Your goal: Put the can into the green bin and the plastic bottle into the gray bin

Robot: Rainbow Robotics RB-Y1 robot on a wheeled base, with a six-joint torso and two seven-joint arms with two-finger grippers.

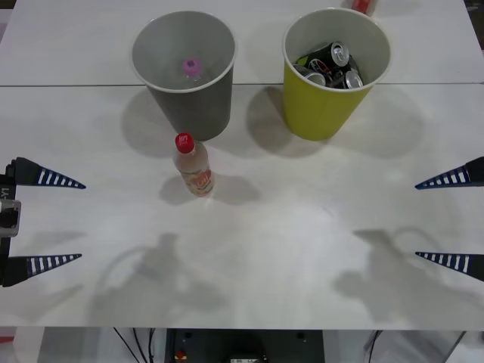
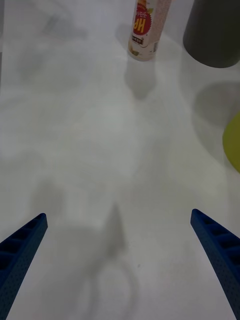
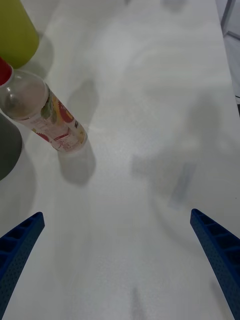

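Bottle (image 1: 193, 165) upright on worktop (image 1: 302, 227), just near of gray bin (image 1: 184, 72) — cans inside green bin (image 1: 335, 76). Left gripper (image 1: 45, 221) and right gripper (image 1: 450, 219) wide, at worktop's left and right edges — holding nothing.

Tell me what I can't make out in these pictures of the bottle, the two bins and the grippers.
- plastic bottle: its cap is cut off by the right wrist view's edge.
- green bin: the cans lie piled, so their number is unclear; a red thing behind it is cut off.
- gray bin: the bottle under the pink cap is too small to read.
- left gripper and right gripper: open, arms cut off.
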